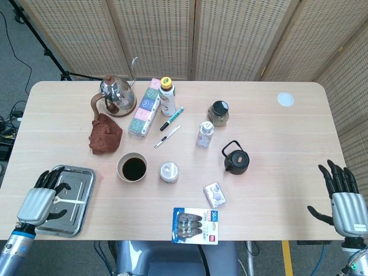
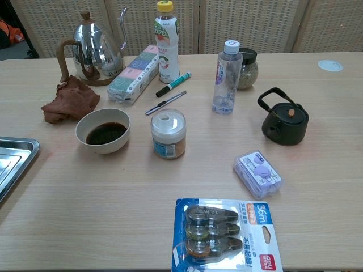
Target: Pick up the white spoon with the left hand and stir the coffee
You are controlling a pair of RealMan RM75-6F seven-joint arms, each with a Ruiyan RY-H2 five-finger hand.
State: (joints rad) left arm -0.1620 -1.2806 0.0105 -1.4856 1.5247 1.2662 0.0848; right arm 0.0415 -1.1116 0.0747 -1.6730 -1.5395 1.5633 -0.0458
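The white spoon [image 1: 72, 200] lies in the steel tray [image 1: 80, 178] at the table's front left; only part of its handle shows, the bowl end hidden under my left hand [image 1: 39, 201]. That hand hovers over the tray's left side with its fingers spread, holding nothing. The cup of coffee [image 1: 133, 167] stands to the right of the tray, and it also shows in the chest view as a cream cup [image 2: 104, 131]. My right hand [image 1: 344, 198] hangs over the table's right front corner, fingers spread and empty. The chest view shows neither hand.
Right of the cup stands a small lidded jar [image 1: 169, 172]. Behind it are a brown cloth [image 1: 104, 135], a steel kettle [image 1: 115, 92], a tissue pack [image 1: 145, 107], a bottle [image 1: 167, 96], pens [image 1: 171, 118], a water bottle [image 1: 204, 134], a black teapot [image 1: 236, 158]. A blister pack [image 1: 196, 225] lies at the front edge.
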